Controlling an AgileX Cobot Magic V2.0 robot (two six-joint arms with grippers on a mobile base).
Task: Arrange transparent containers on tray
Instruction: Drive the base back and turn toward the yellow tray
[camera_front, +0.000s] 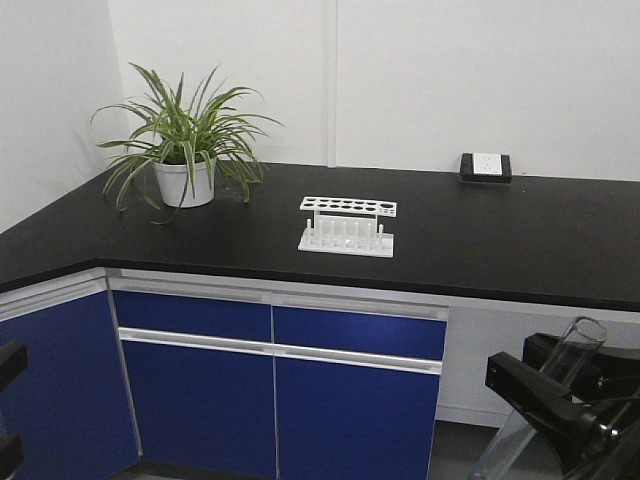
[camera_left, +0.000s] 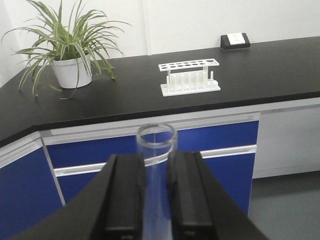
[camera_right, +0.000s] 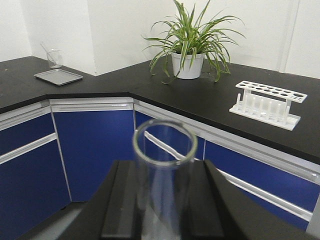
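While our black left gripper (camera_left: 156, 167) pinches one slim clear glass tube (camera_left: 157, 137) and our right gripper (camera_right: 164, 172) a second tube (camera_right: 164, 145), we are mid-carry; next, gentle placing.

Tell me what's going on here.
The left hand is shut on one clear test tube, and the right hand on a second tube. Both hang in front of the blue cabinets, short of the black counter, where a white rack and a potted plant stand. A grey tray and a beaker sit on the side counter.
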